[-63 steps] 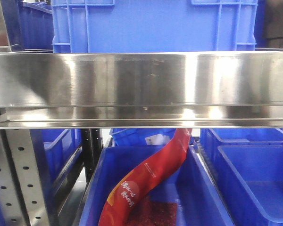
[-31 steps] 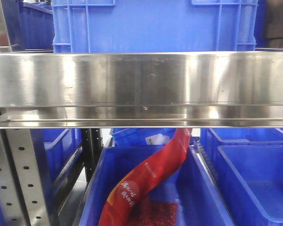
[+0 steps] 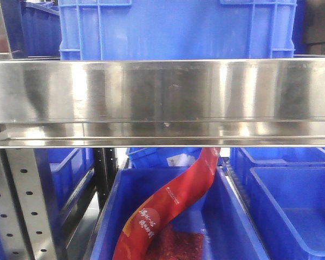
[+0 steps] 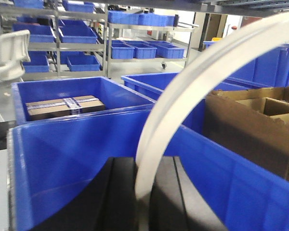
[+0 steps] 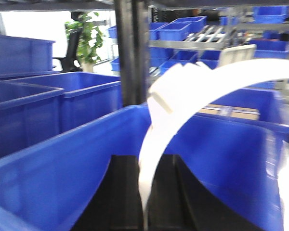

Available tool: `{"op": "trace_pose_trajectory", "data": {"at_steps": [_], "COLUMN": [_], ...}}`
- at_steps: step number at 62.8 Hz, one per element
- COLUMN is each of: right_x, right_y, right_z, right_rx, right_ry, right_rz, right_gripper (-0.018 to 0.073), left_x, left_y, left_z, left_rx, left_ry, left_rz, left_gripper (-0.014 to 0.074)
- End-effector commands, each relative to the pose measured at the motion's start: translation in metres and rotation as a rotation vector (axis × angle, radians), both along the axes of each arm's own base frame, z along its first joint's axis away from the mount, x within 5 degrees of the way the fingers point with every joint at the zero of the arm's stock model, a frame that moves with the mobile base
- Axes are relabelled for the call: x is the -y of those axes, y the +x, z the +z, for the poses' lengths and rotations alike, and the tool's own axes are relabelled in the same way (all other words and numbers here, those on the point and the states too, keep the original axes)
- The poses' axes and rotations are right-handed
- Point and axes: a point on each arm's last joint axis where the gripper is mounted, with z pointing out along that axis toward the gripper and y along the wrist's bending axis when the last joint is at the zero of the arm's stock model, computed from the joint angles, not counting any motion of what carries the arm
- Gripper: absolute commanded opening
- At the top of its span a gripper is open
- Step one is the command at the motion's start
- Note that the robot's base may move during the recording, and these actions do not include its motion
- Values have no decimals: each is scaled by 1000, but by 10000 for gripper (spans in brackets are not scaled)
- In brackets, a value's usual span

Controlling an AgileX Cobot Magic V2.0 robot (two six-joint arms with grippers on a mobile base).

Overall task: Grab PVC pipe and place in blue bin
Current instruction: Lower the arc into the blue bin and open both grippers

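The PVC pipe is in view in both wrist views. In the left wrist view my left gripper [image 4: 143, 163] is shut on the curved white pipe [image 4: 192, 72] that arches up to the right, just before a blue bin wall [image 4: 77, 149]. The right wrist view has my right gripper [image 5: 143, 161] shut the same way on the curved white pipe [image 5: 183, 91], also close to a blue bin wall [image 5: 62, 163]. Neither gripper appears in the front view.
A steel shelf edge [image 3: 162, 97] crosses the front view with a blue crate [image 3: 179, 27] on top. Below it a blue bin [image 3: 227, 216] holds a red bag [image 3: 168, 206]. A cardboard box [image 4: 250, 125] stands right of the left gripper. A black post [image 5: 131, 48] rises ahead of the right one.
Only the reflections on the steel shelf edge shift a little; the bins and the red bag stay where they were.
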Motion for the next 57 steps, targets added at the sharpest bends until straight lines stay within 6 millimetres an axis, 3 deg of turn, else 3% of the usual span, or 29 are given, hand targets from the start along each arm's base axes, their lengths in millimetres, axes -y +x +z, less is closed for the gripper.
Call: {"op": "trace_pose_trajectory", "data": {"at_steps": [1, 14, 31, 41, 57], "right_x": [-11, -27, -35, -35, -38], "right_y": [12, 37, 51, 52, 56], "right_z": [8, 7, -5, -7, -15], "right_rx": [35, 24, -3, -11, -42], "right_ry": [3, -3, -17, -22, -38], "right_rz": [14, 21, 21, 21, 22], "right_gripper": [-165, -165, -165, -165, -165], "left_x": [9, 22, 37, 42, 42], "left_y": [12, 41, 73, 81, 82], "left_z": [12, 17, -10, -23, -24], "left_rx": [28, 53, 17, -17, -21], "left_ry": [-38, -50, -33, -15, -13], "left_rz": [-8, -2, 4, 3, 2], "left_gripper": [-111, -111, -111, -111, -111]}}
